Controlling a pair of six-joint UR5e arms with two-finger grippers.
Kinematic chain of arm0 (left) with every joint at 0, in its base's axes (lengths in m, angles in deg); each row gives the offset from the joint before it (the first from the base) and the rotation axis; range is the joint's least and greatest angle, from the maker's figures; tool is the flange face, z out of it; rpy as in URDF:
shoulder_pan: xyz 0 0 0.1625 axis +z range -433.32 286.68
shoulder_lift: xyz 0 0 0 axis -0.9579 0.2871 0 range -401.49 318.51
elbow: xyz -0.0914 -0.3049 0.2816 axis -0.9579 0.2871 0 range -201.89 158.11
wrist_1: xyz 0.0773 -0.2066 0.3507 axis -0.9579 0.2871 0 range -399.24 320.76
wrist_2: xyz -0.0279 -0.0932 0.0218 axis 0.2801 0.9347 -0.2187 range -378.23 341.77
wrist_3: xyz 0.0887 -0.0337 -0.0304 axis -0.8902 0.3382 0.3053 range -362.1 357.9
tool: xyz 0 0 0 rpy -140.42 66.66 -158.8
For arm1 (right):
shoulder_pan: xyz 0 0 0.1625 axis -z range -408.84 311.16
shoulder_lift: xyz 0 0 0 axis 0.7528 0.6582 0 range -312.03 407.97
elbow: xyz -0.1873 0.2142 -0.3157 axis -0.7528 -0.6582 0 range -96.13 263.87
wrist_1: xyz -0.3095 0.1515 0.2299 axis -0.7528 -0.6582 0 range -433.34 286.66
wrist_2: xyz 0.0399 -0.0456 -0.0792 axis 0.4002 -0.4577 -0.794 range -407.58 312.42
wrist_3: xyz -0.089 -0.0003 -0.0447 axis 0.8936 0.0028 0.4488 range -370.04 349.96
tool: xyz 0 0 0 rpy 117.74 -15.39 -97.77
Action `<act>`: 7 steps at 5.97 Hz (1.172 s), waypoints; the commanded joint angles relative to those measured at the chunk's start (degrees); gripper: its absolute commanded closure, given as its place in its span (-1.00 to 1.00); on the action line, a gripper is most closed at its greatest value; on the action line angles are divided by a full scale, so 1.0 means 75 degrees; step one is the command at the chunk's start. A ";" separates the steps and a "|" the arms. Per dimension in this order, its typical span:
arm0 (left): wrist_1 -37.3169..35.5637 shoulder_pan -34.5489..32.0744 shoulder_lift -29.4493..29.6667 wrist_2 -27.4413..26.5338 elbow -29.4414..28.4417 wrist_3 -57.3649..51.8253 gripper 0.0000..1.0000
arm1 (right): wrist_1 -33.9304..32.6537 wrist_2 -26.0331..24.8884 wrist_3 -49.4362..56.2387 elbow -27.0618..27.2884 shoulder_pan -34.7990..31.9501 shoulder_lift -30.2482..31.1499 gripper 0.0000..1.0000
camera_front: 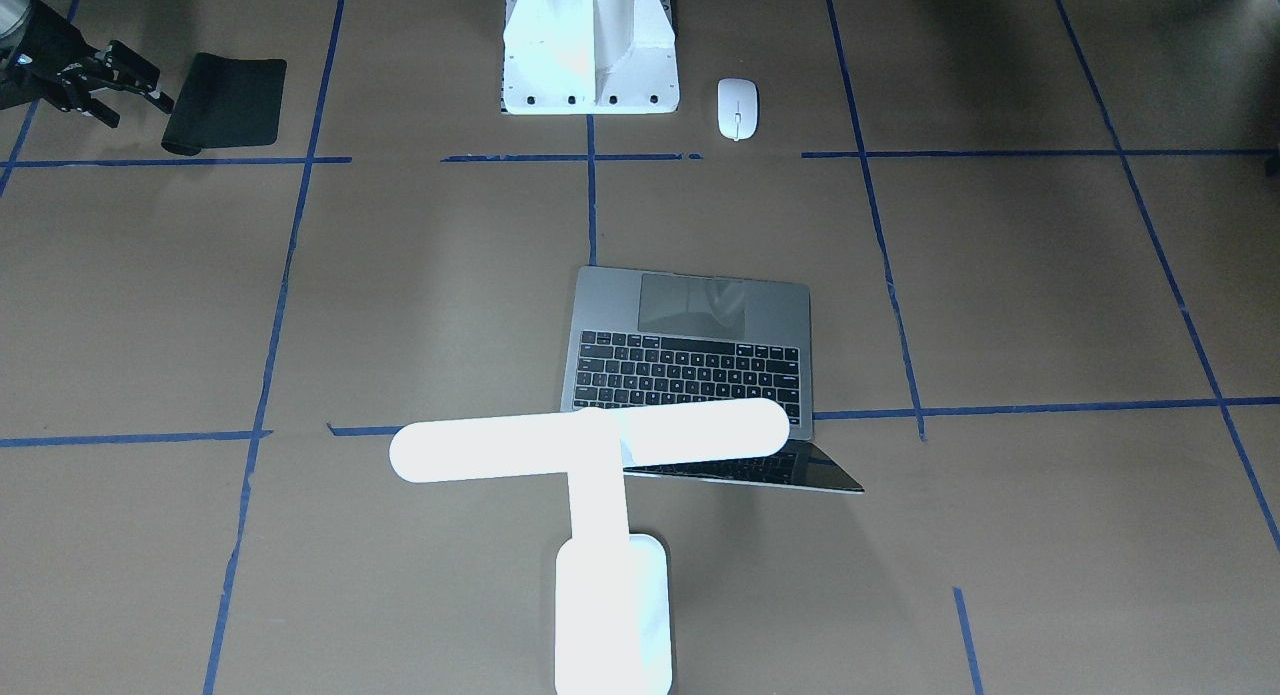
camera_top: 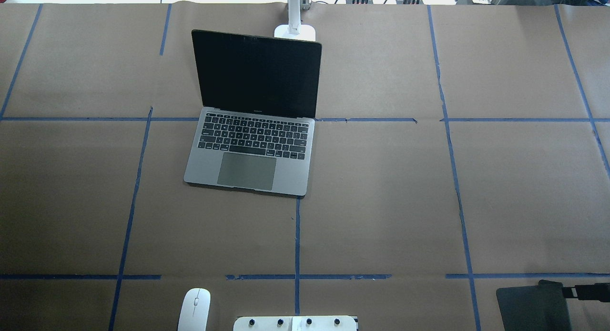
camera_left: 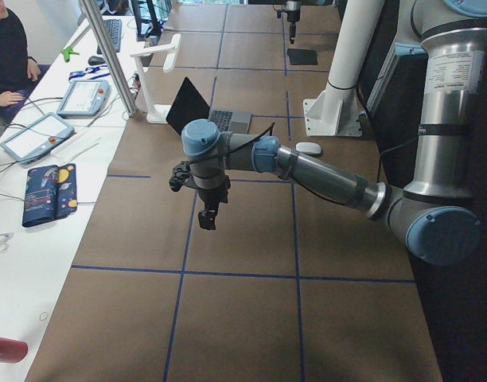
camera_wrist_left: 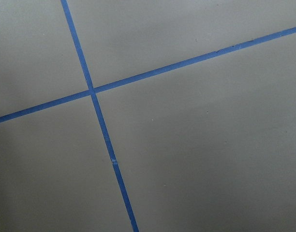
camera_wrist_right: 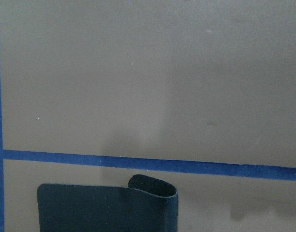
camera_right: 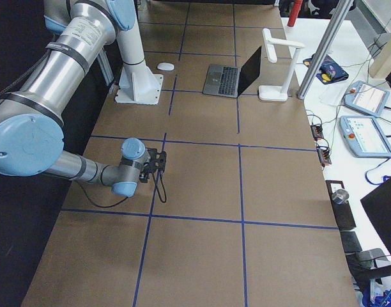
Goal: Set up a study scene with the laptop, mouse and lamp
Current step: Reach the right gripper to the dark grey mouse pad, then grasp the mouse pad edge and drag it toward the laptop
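Observation:
The grey laptop (camera_front: 690, 345) stands open mid-table, with its screen towards the far side in the overhead view (camera_top: 257, 74). The white T-shaped lamp (camera_front: 590, 450) stands behind the screen. The white mouse (camera_front: 738, 108) lies next to the robot pedestal (camera_front: 590, 65) and also shows in the overhead view (camera_top: 194, 309). My right gripper (camera_front: 140, 110) hangs at the edge of a black mouse pad (camera_front: 235, 100), its fingers spread and holding nothing. My left gripper (camera_left: 205, 215) hangs over bare table, far from everything. It is open.
The mouse pad has one curled corner (camera_wrist_right: 153, 186) close to my right gripper. Blue tape lines (camera_top: 296, 235) mark a grid on the brown table cover. In the exterior left view, a side bench (camera_left: 44, 151) with tablets and a seated person borders the table's left edge.

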 commanded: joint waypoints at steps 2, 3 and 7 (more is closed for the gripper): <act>0.0000 0.0011 0.0000 0.0000 -0.0035 0.0000 -1.00 | -0.0265 -0.1536 -0.0544 -0.0023 0.1556 -0.0023 -0.81; 0.0000 -0.0001 0.0000 -0.0011 -0.0035 -0.0012 -1.00 | -0.0266 -0.1551 -0.0580 -0.0012 0.1594 -0.0012 -0.24; 0.0000 -0.0001 -0.0059 0.0000 0.0000 -0.0035 -1.00 | -0.0126 -0.1539 -0.0580 0.0384 0.1583 0.0093 1.00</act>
